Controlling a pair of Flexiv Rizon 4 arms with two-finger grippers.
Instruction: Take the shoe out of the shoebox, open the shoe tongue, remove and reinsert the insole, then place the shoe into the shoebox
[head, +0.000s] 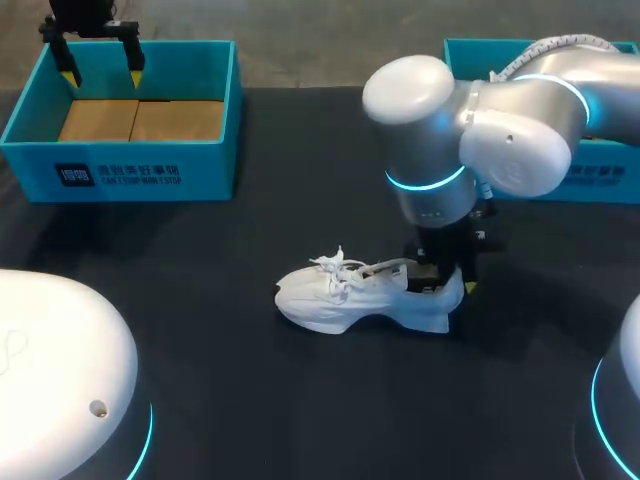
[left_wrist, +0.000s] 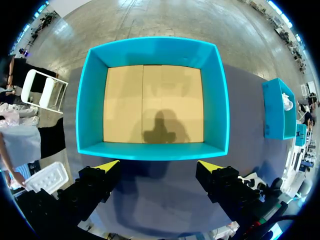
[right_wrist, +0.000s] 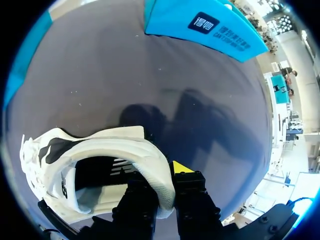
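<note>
Shoe (head: 355, 297): white, stood at desk's (head: 200, 300) middle.
Right gripper (right_wrist: 162, 182): pinched its heel collar.
Left gripper (left_wrist: 158, 165): spread above shoebox (left_wrist: 150, 150).

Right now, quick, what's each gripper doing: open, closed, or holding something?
Left gripper: jaws open, holding nothing, above the shoebox.
Right gripper: jaws shut on the heel of the white shoe.

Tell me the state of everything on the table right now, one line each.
shoe: out of the box, upright on the table, held at the heel.
shoebox: open, empty.
left gripper: open, empty, above the shoebox.
right gripper: shut on the shoe's heel.
</note>
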